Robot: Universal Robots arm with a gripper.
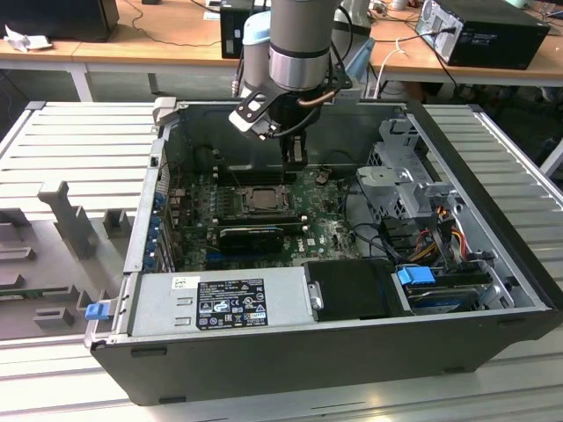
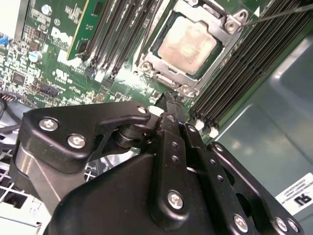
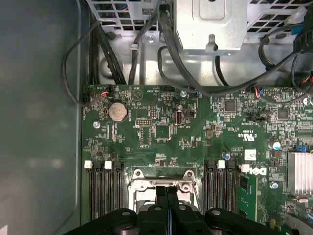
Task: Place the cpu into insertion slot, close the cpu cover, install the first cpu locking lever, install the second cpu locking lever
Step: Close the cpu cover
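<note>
The cpu, a pale square chip, lies in the insertion slot on the green board. The cpu cover, a silver-grey frame, lies flat around the chip; its edge also appears in the first wrist view. A thin locking lever rod runs off from one corner of the socket. My gripper is shut with nothing between its fingers, its tip just beside the socket's edge. The exterior view has the gripper low inside the case, just behind the socket.
Rows of black memory slots flank the socket on both sides. The open case holds a drive cage, cable bundles, a power supply along the front, and a grey side wall close by.
</note>
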